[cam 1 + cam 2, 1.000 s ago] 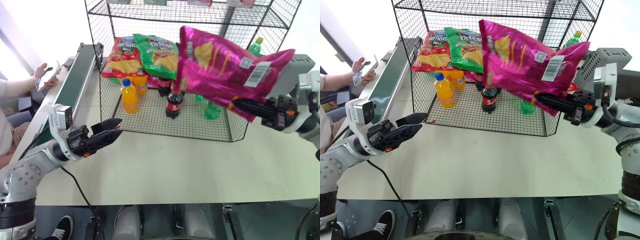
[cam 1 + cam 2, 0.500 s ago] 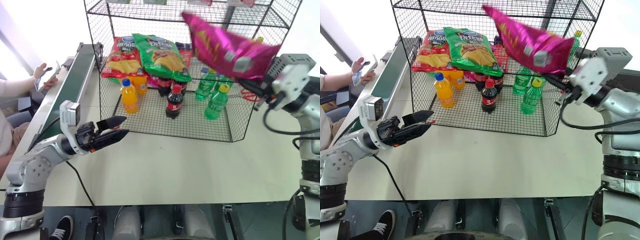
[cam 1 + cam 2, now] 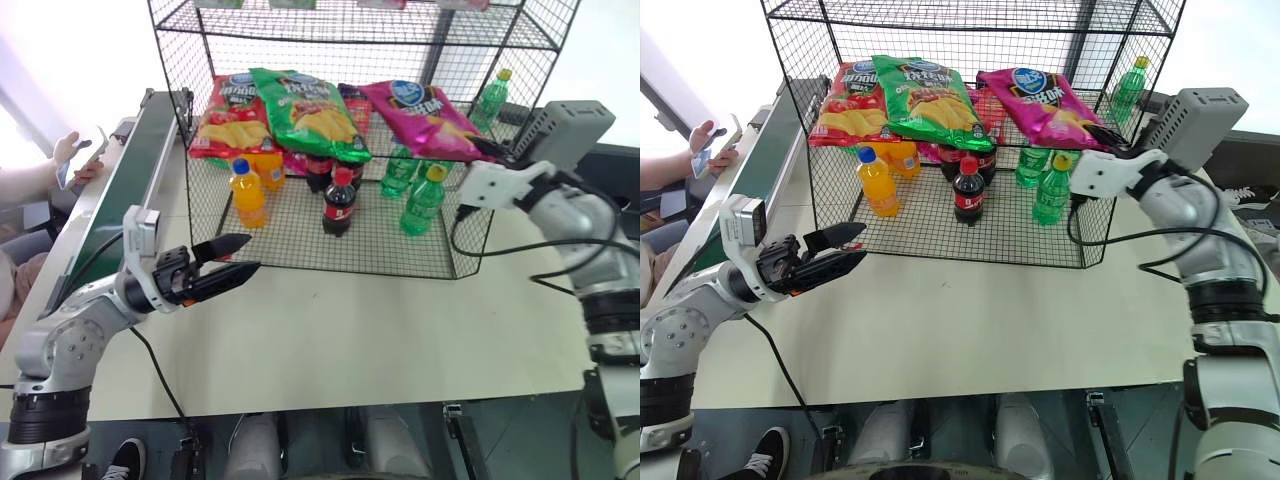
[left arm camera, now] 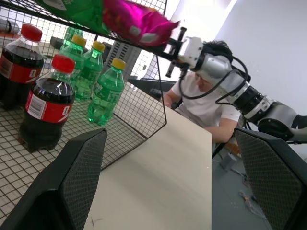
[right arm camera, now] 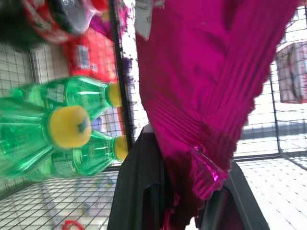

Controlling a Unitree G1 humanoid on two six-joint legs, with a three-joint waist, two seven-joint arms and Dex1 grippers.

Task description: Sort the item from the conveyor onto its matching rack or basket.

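Observation:
The magenta-pink chip bag (image 3: 420,115) lies on the middle shelf of the black wire rack (image 3: 300,30), just right of the green bag (image 3: 310,105). My right gripper (image 3: 478,147) reaches in from the rack's right side and is shut on the bag's crimped end (image 5: 201,158). In the left wrist view the bag (image 4: 136,21) hangs over the shelf edge with that gripper (image 4: 175,45) at its tip. My left gripper (image 3: 240,257) hovers open over the table in front of the rack, holding nothing. The dark-green conveyor (image 3: 125,195) runs along the left.
A red chip bag (image 3: 235,115) lies left of the green one. Orange (image 3: 247,195), cola (image 3: 337,202) and green bottles (image 3: 420,202) stand on the rack's bottom shelf. A person's hand with a phone (image 3: 75,165) is beyond the conveyor. A seated person (image 4: 201,103) is at the right.
My right arm has pushed forward and rolled its wrist, bringing the pink bag down from mid-air to lie flat on the shelf beside the green bag. The left gripper stayed put.

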